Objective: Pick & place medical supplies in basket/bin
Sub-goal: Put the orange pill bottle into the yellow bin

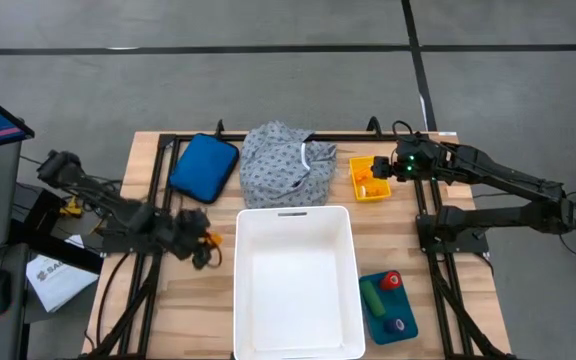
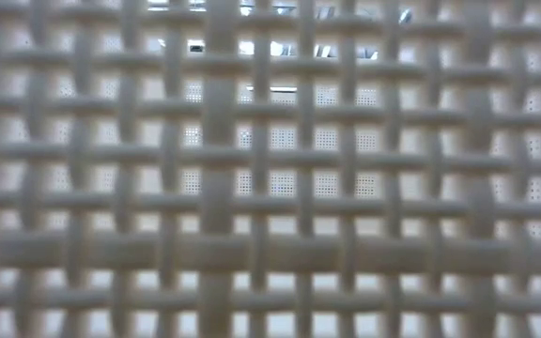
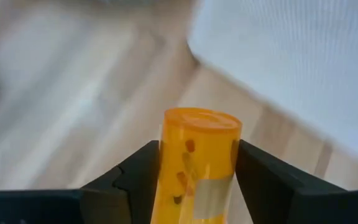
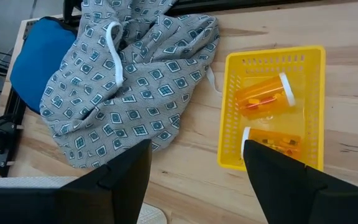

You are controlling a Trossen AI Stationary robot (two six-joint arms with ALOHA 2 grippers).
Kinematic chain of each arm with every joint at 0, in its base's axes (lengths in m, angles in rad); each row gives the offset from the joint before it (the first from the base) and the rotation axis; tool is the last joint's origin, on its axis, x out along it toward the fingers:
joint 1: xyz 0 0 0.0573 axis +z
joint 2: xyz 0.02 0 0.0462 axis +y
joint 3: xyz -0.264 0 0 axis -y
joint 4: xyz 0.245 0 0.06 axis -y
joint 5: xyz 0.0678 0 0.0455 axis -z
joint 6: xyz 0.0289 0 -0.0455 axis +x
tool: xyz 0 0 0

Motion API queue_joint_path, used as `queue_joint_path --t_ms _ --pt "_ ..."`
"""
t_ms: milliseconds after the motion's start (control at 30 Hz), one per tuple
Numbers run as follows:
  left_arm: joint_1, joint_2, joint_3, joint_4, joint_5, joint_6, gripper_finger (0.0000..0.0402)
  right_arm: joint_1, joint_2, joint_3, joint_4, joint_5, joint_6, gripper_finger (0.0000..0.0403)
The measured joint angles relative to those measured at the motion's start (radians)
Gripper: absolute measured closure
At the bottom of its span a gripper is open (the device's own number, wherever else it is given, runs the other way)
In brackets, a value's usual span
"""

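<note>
Left gripper clamped on an orange pill bottle, just left of the white bin. Right gripper gaping, empty, over the yellow tray beyond the bin's far right corner.

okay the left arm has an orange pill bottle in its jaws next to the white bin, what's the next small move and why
Probably carry the orange pill bottle sideways over the white bin before releasing. The left gripper holds it between its jaws, but beside the bin's wall, above bare table, not above the bin.
</note>
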Motion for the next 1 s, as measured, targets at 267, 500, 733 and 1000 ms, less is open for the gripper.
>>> queue_joint_path --t_ms 267,500,733,1000 --pt "0.213 -0.19 0.0 -0.007 -0.167 0.015 0.0216 0.0 0.0 0.0 0.0 0.0 -0.01 0.0152" --pt "0.42 -0.247 0.0 0.172 -0.23 0.186 0.0215 0.0 0.0 0.0 0.01 0.0 -0.031 0.0152" --pt "0.633 -0.177 0.0 0.578 -0.121 0.406 0.0215 0.0 0.003 0.0 0.089 0.0 -0.107 0.0152" --pt "0.782 0.009 0.0 1.05 0.036 0.457 0.0215 0.058 0.003 0.0 0.291 -0.001 -0.328 0.0152"
